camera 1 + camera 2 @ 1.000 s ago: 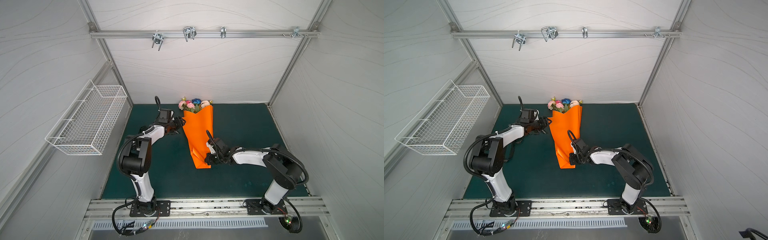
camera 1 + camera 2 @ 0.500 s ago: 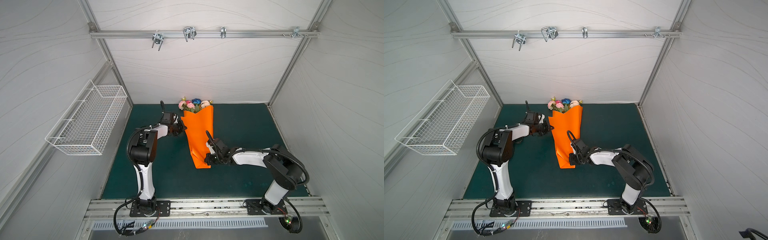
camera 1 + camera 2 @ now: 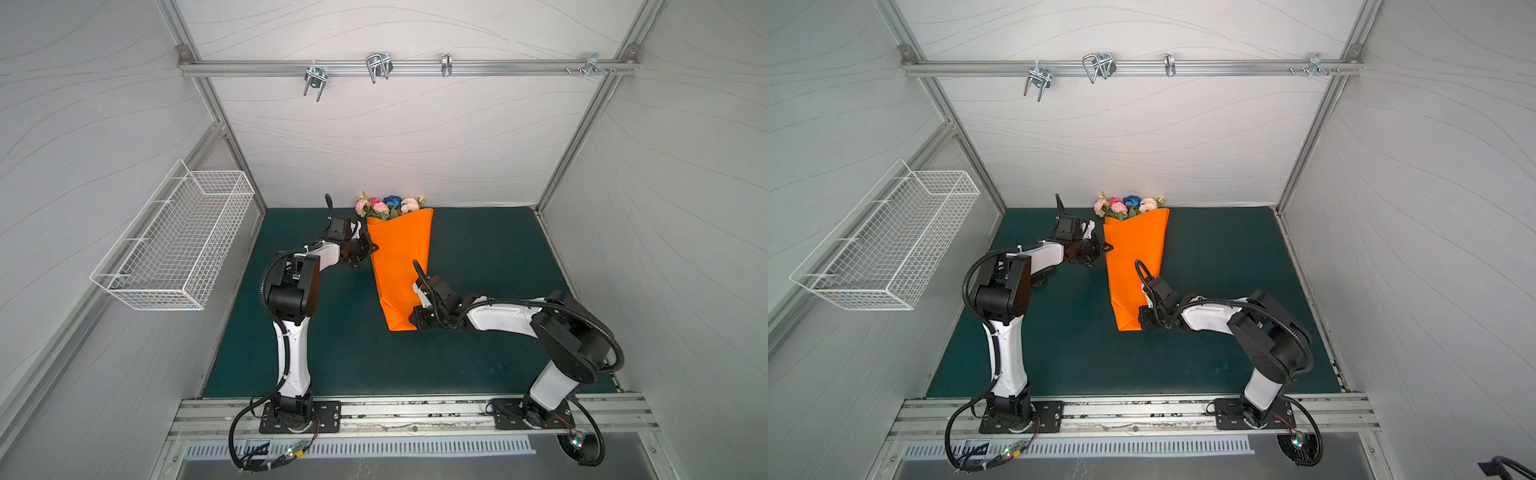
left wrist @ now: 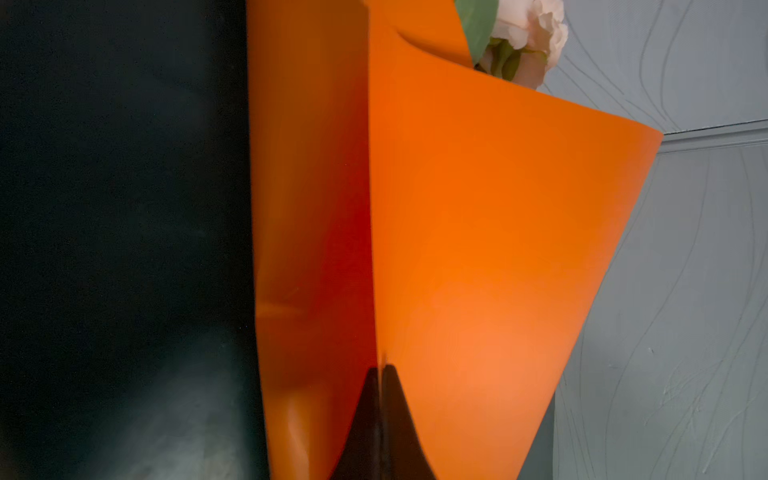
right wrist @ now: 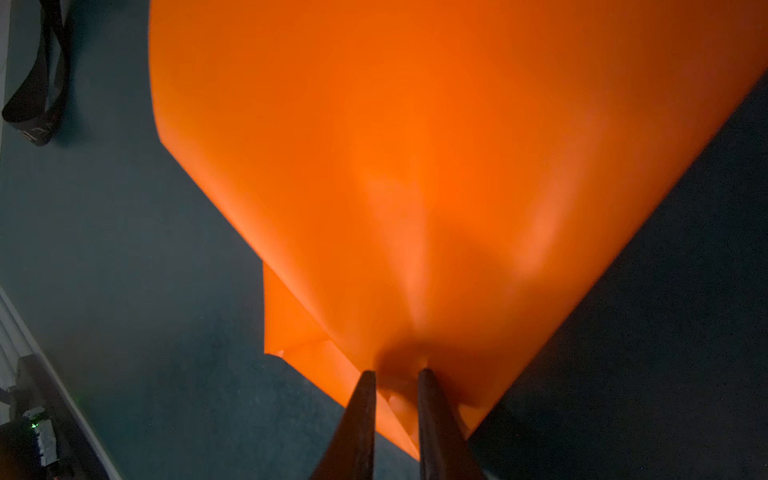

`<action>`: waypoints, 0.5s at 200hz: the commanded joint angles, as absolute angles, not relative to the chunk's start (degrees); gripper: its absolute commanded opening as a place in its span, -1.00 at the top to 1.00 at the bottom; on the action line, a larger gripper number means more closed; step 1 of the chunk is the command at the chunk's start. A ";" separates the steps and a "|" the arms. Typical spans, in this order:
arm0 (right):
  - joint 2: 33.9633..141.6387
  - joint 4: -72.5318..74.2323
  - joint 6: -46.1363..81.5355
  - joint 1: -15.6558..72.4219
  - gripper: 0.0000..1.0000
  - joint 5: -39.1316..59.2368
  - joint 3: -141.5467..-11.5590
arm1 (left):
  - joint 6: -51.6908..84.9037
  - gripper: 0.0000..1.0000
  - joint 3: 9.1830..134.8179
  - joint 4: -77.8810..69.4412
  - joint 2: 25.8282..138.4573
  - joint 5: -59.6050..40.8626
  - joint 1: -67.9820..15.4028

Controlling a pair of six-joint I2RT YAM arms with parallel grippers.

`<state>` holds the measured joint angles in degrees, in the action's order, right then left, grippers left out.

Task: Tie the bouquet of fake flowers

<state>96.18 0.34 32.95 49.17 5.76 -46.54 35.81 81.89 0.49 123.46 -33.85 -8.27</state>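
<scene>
Paper (image 3: 399, 270) lies mid-mat (image 3: 478, 257), bouquet (image 3: 388, 205) in its far end; left gripper (image 3: 374, 248) at its left edge, right gripper (image 3: 411, 322) at its near end

Both top views bright and even, walls bowed at edges, wrist views dim, orange paper (image 5: 415, 166) glowing soft beyond blurred dark fingers (image 5: 359, 424), worktop (image 5: 145, 270) murky beside them.

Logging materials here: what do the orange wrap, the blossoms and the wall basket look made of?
The orange wrap looks like stiff matte paper or thin plastic sheet: smooth curves, crisp folds, light glowing through. The blossoms look like fabric, with soft layered petals and flat green leaves. The wall basket looks like white-coated metal wire in a thin square grid.
</scene>
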 commanded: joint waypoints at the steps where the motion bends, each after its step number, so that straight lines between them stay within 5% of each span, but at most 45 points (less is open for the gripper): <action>1: 97.23 -0.92 32.66 49.60 0.55 4.72 -47.30 | 34.84 0.81 84.64 -0.38 125.51 -34.52 -8.00; 10: 97.48 -1.03 32.85 49.63 0.55 4.70 -47.37 | 35.19 0.72 84.14 -1.04 125.26 -34.47 -8.01; 35: 98.11 -2.04 33.99 49.62 0.56 4.05 -47.64 | 35.52 -0.03 81.30 -1.93 121.23 -32.80 -8.00; 48: 98.39 -2.38 34.45 49.75 0.56 4.06 -47.79 | 35.07 -0.27 79.10 -1.32 117.42 -30.68 -8.01; 76: 97.98 -2.04 34.97 49.94 0.57 4.00 -47.31 | 34.77 -0.33 71.74 5.75 105.96 -20.15 -8.49; 100: 97.57 -2.20 35.14 50.48 0.57 3.36 -47.37 | 34.76 -0.12 63.18 9.69 95.93 -12.45 -12.14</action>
